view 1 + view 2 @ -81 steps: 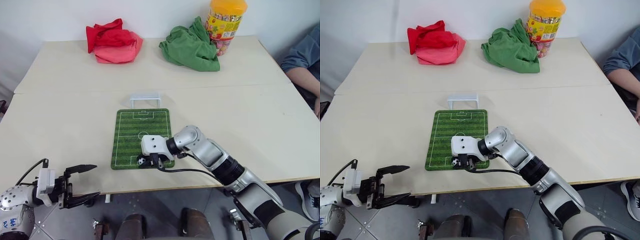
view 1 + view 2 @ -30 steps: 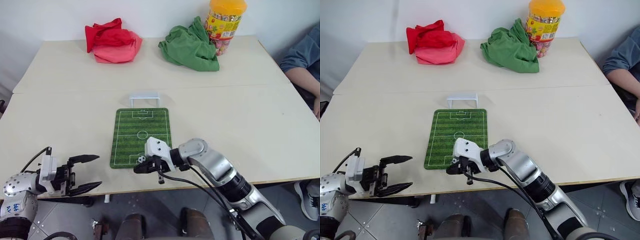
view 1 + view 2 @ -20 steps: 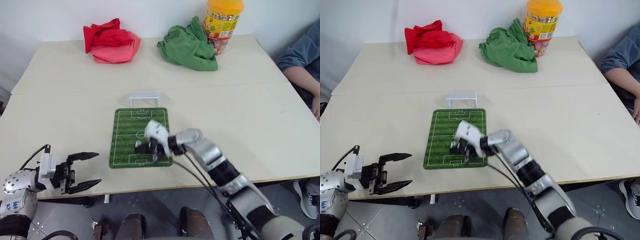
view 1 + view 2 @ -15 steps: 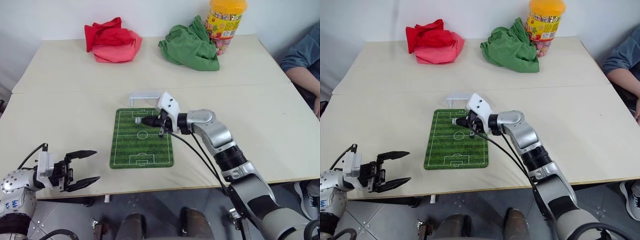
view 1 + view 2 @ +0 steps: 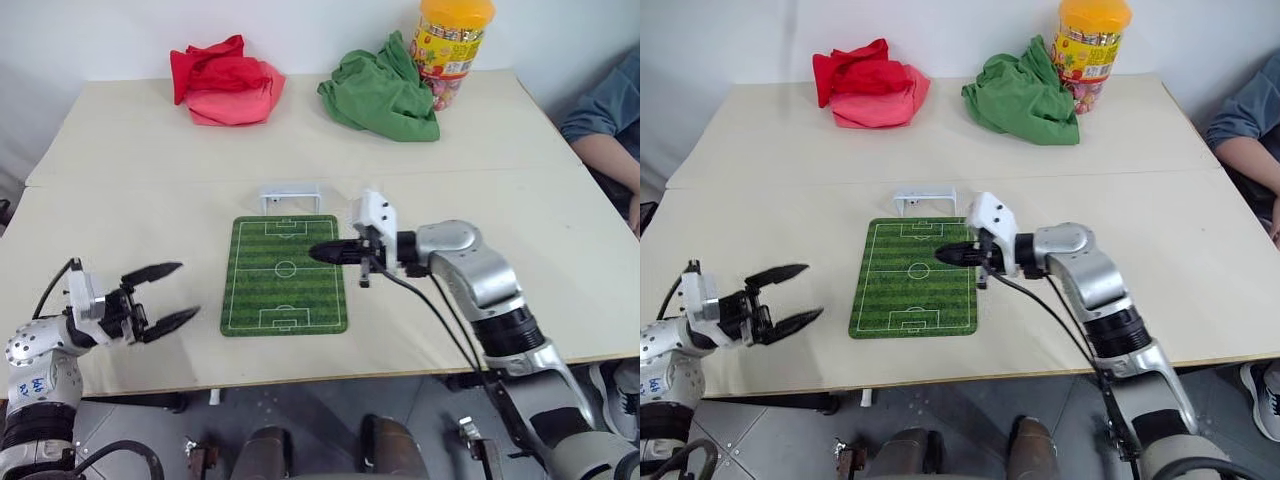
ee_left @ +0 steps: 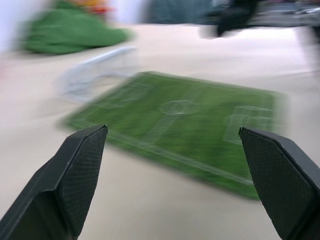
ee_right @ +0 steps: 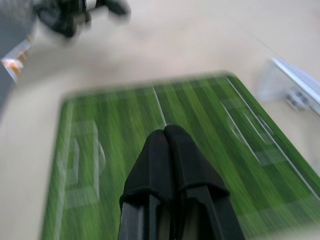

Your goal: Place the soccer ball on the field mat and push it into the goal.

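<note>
The field mat point(image 5: 284, 275) lies flat mid-table, and the white goal point(image 5: 291, 197) stands at its far end. A small pale thing with dark patches, which looks like the soccer ball point(image 7: 298, 98), sits inside the goal frame. My right gripper point(image 5: 316, 253) is shut and empty. It hangs above the mat's right side near midfield and points left. In the right wrist view its fingers point(image 7: 167, 145) are pressed together over the green stripes. My left gripper point(image 5: 185, 290) is open and empty over the table's near left, left of the mat.
A red cloth heap point(image 5: 228, 80), a green cloth heap point(image 5: 380, 95) and an orange-lidded jar point(image 5: 452, 50) sit along the table's far edge. A person's arm point(image 5: 605, 130) rests at the right edge. The table's front edge runs just below the mat.
My right gripper swept from the mat's near end up to the goal, then drew back to the right and rose. The ball has left the near end. My left gripper rose and moved forward.
</note>
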Controlling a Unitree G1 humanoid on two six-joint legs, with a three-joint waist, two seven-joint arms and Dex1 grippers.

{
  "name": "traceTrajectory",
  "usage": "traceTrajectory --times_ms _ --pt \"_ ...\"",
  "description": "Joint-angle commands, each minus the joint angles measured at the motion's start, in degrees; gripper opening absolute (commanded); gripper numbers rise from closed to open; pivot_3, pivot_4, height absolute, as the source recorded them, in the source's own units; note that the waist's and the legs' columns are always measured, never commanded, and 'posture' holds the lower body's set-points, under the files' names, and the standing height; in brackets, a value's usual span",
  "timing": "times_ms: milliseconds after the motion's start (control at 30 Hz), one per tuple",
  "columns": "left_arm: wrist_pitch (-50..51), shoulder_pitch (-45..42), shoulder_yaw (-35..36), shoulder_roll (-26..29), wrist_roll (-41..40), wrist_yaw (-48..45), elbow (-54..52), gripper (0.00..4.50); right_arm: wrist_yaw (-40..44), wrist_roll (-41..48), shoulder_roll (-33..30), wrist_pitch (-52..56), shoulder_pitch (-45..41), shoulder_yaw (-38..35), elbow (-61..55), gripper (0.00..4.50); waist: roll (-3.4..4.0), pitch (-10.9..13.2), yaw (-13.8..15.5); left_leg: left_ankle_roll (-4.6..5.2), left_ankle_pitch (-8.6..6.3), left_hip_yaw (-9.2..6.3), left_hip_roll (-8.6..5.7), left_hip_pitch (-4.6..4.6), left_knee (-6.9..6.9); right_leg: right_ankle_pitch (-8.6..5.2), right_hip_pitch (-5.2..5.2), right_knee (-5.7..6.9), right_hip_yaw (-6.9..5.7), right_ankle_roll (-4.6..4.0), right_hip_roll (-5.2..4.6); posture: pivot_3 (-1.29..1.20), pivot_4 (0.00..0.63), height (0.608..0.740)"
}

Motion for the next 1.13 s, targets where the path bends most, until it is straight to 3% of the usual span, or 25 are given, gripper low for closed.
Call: traceTrajectory --times_ms 33,133,233,400,567,633,833,1133 --pt "-0.3 -1.0 3.8 -1.2 2.2 8.8 -0.7 4.5 1.7 -0.4 -4.6 -6.7 1.5 -5.2 5.3 0.04 0.0 0.0 0.0 0.0 0.0 0.01 0.0 0.0 -0.02 0.0 0.0 -0.01 0.0 0.0 0.0 0.0 0.15 0.74" --pt "5.1 1.2 5.1 -2.3 2.3 15.5 -5.9 4.5 3.1 -0.4 -8.4 -11.8 2.9 -8.7 12.2 0.04 -0.02 0.0 -0.1 0.0 0.0 0.01 0.01 0.01 -0.06 0.0 0.0 -0.03 -0.02 0.0 0.0 0.0 0.15 0.74" --pt "9.8 4.1 6.3 -2.6 1.5 18.7 -10.2 4.5 11.4 3.0 -12.7 -10.2 4.3 -10.6 15.9 0.6 -0.03 0.0 -0.3 0.0 0.0 0.02 0.02 0.01 -0.08 0.0 0.0 -0.05 -0.01 0.0 0.0 0.0 0.15 0.74" --pt "25.2 7.5 7.8 1.1 -0.3 21.6 -10.4 4.5 15.0 1.5 -16.2 -18.4 2.2 -13.3 27.1 2.24 -0.03 0.0 -0.5 0.0 0.0 0.09 0.03 0.08 -0.05 0.0 0.03 -0.06 0.03 0.0 0.01 0.0 0.15 0.74" --pt "23.9 11.7 10.1 3.0 0.6 16.5 -11.4 4.5 20.1 1.3 -20.0 -23.9 1.0 -15.2 35.7 4.0 -0.04 0.0 -0.2 0.0 0.0 0.1 0.03 0.07 0.02 0.0 0.07 -0.08 0.05 0.0 -0.01 0.0 0.15 0.74" --pt "24.8 12.3 11.2 4.3 0.6 15.6 -9.7 4.5 21.8 1.2 -21.4 -25.7 1.7 -15.6 37.3 4.47 -0.04 0.0 0.1 0.0 0.0 0.07 0.06 0.06 0.0 0.0 0.07 -0.08 0.0 0.0 0.01 0.0 0.15 0.74" --pt "19.0 12.3 13.1 6.8 2.2 8.5 -2.8 4.5 23.2 -0.5 -25.4 -26.3 6.8 -15.2 37.1 4.47 -0.03 0.0 0.1 0.0 0.0 0.09 0.04 0.07 0.0 0.0 0.11 -0.13 0.01 0.0 0.0 0.0 0.15 0.74" --pt "10.6 12.2 13.8 7.0 6.1 7.9 3.3 4.5 15.8 5.0 -24.8 -19.7 20.0 -22.6 22.3 4.47 -0.03 0.0 0.0 -0.01 0.0 0.12 0.05 0.14 0.03 0.01 0.17 -0.1 0.03 -0.01 0.0 0.0 0.15 0.74"
